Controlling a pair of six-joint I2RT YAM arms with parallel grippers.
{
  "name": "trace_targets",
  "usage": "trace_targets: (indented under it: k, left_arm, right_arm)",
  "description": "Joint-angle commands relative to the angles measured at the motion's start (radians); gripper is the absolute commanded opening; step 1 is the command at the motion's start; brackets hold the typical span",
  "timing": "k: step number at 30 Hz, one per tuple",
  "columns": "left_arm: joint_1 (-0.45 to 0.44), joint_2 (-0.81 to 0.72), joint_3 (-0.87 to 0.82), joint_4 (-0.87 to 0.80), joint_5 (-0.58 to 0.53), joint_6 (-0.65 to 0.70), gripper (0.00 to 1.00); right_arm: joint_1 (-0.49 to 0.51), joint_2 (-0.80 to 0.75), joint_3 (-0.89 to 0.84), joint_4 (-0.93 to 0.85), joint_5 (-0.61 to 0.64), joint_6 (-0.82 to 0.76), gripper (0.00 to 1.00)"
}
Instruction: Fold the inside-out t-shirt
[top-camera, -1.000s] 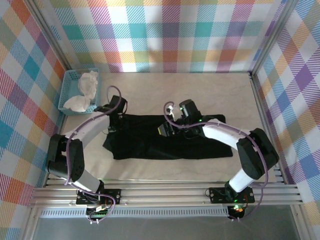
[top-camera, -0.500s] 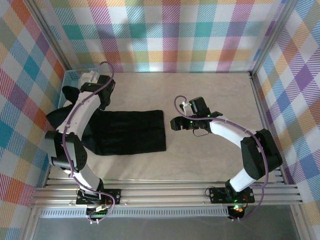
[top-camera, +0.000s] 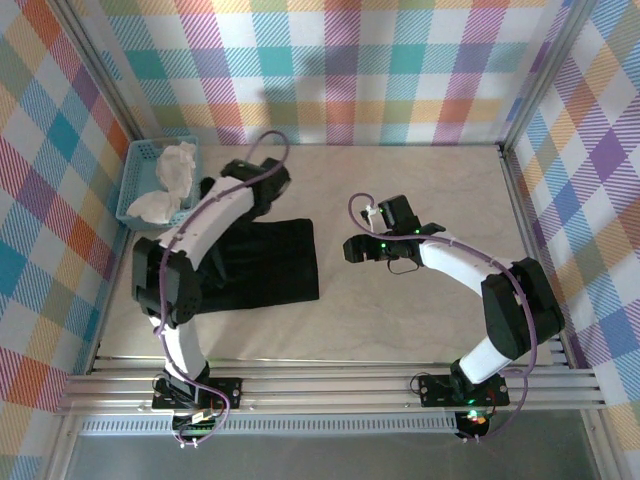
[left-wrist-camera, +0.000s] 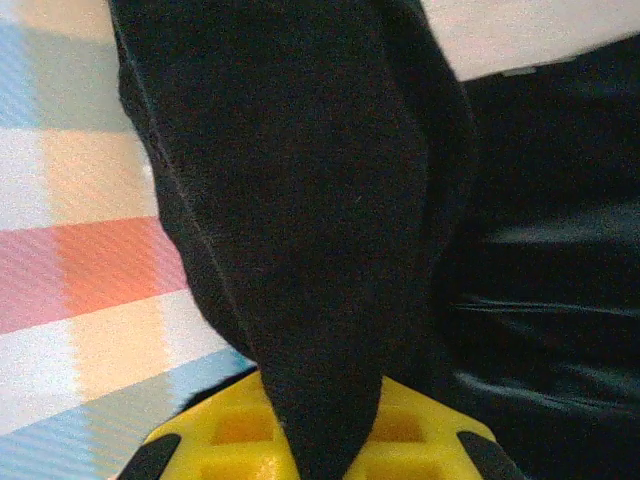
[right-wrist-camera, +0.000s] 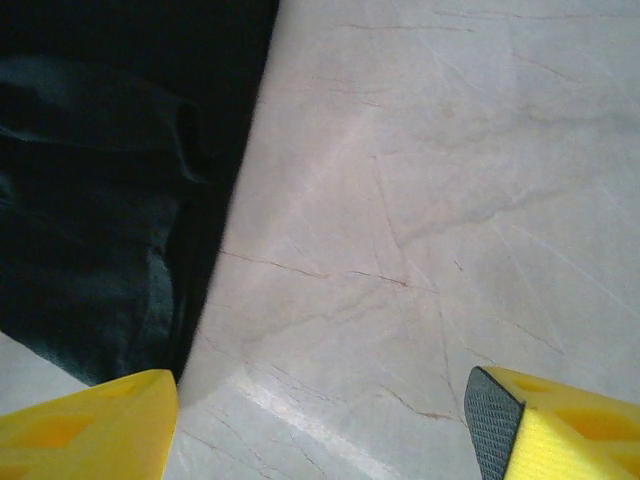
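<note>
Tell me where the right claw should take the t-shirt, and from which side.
Probably best: take the t-shirt at its right edge, near the front corner, coming from the right, low over the table. That edge lies flat and straight, facing the open right claw. The left claw is shut on cloth at the shirt's far side.

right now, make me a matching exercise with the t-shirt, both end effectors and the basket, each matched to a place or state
Things:
1. t-shirt
2. left end effector
3. right end effector
4. basket

Places or states:
a. open above bare table
b. holds the white cloth
c. shut on black fabric
d. black, lying left of centre

Pairs: 1-d, 2-c, 3-a, 4-b
</note>
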Motion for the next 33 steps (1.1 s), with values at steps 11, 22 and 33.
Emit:
trace_targets:
  k: [11, 22, 33]
  left_arm:
    - [-0.164, 0.081, 0.03, 0.274, 0.499, -0.123, 0.67]
    - [0.053, -0.406, -0.656, 0.63, 0.762, -0.272, 0.82]
    - [0.089, -0.348, -0.698, 0.748, 0.861, -0.27, 0.48]
  right_arm:
    - [-0.032, -0.07, -0.064, 0.032, 0.015, 0.039, 0.77]
    - [0.086, 0.203, 0.158, 0.179, -0.186, 0.164, 0.75]
    - [0.126, 0.537, 0.506, 0.12, -0.085, 0.269, 0.62]
